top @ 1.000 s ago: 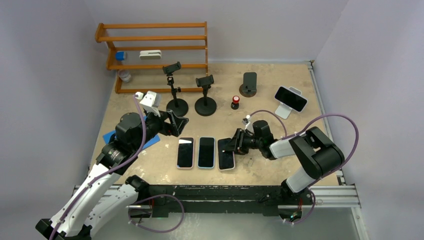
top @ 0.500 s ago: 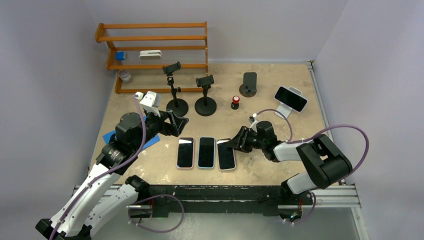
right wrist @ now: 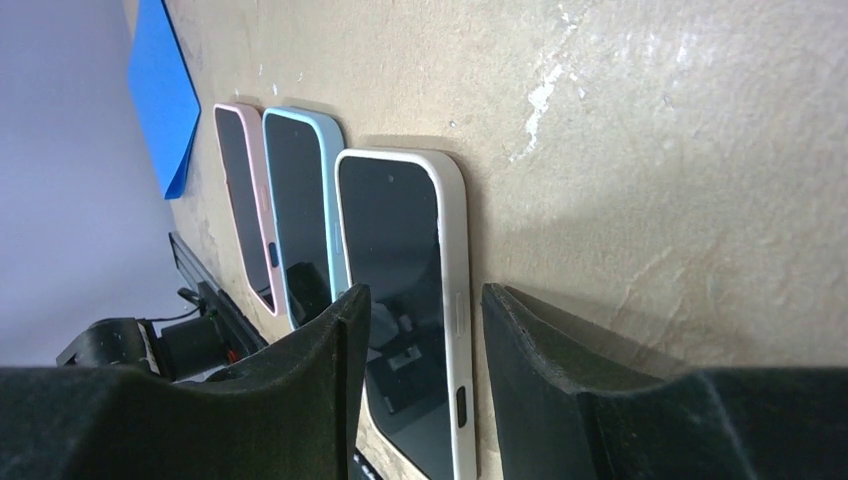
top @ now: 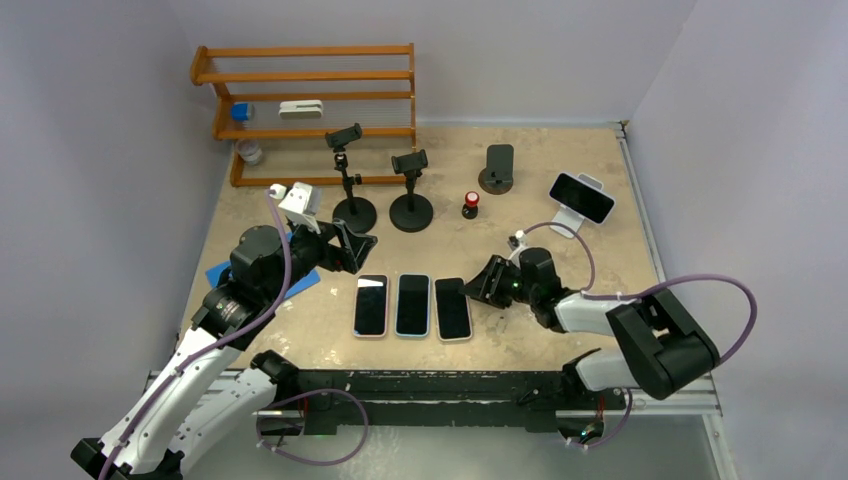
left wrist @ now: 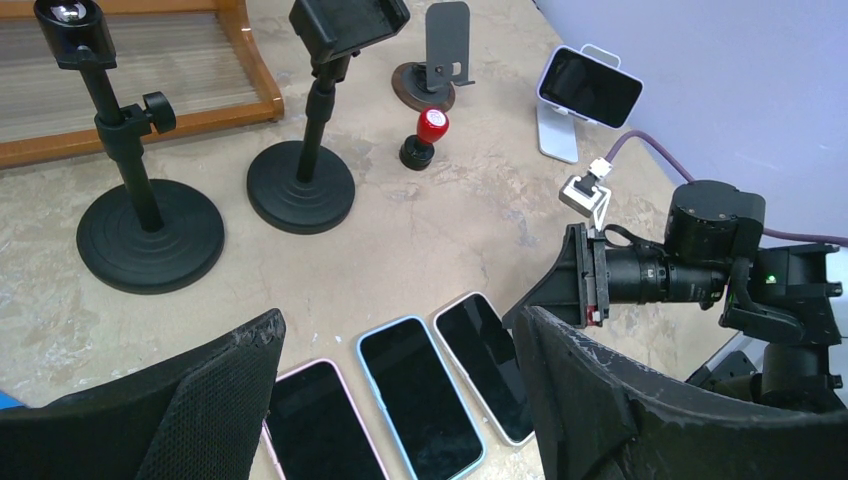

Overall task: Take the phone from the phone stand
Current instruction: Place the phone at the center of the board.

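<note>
My right pincer (right wrist: pixel 422 305) apart and empty beside the white-cased phone (top: pixel 452 308) flat on the bench (top: pixel 560 150), left pincer (left wrist: pixel 400 328) apart, another phone (top: pixel 581 197) on its white stand (top: pixel 566 222)

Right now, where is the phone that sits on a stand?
In the top view, the phone sits on the white stand at the far right, beside the empty black stand.

The white phone (right wrist: pixel 400 280) is cut off at its lower end by the bottom frame edge. The pink phone (left wrist: pixel 320 420) is partly hidden by a finger (left wrist: pixel 180 410) of the left end effector (left wrist: pixel 398 330). Items on the upper-left shelf (top: pixel 310 50) are too small to be identified.
</note>
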`<state>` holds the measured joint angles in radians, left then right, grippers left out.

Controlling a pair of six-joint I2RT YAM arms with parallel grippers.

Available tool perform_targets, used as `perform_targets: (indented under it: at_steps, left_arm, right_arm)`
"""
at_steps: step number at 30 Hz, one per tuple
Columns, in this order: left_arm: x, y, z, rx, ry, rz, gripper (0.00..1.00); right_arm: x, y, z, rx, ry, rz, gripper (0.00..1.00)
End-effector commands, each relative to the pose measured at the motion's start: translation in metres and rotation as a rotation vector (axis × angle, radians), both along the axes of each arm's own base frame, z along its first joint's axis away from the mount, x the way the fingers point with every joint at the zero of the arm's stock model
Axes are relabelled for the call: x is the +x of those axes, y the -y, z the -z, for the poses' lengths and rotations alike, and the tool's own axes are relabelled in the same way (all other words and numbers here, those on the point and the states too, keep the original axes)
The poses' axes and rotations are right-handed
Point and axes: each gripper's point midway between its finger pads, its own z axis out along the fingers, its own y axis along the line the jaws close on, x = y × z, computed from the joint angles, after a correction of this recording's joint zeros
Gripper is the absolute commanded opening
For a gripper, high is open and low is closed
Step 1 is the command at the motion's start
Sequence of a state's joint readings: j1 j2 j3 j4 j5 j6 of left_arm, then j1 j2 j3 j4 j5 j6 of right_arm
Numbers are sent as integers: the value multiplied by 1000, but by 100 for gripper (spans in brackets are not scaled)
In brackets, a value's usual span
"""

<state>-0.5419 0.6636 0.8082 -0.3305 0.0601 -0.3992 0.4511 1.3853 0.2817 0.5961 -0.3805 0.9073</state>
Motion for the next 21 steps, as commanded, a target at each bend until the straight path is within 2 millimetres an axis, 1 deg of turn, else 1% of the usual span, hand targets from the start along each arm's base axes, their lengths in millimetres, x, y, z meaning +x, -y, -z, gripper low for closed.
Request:
perform_targets:
  at_steps: [1, 5, 10, 16, 21]
  left_arm:
    - [0, 2, -25, -35, 70, 12, 82]
    - [-1, 2, -26, -37, 70, 16, 82]
    - [-2, 2, -27, -41, 76, 19, 82]
    - [-2, 3, -27, -40, 72, 18, 82]
    - [-2, 3, -27, -41, 73, 18, 82]
  right_arm:
    - [-18, 24, 25, -112, -72, 47, 49]
    - [-20, 29, 21, -120, -49, 66, 49]
    - [-33, 29, 20, -99, -61, 40, 49]
    - [-45, 22, 19, -64, -84, -24, 49]
    - [-59, 10, 19, -31, -101, -80, 50]
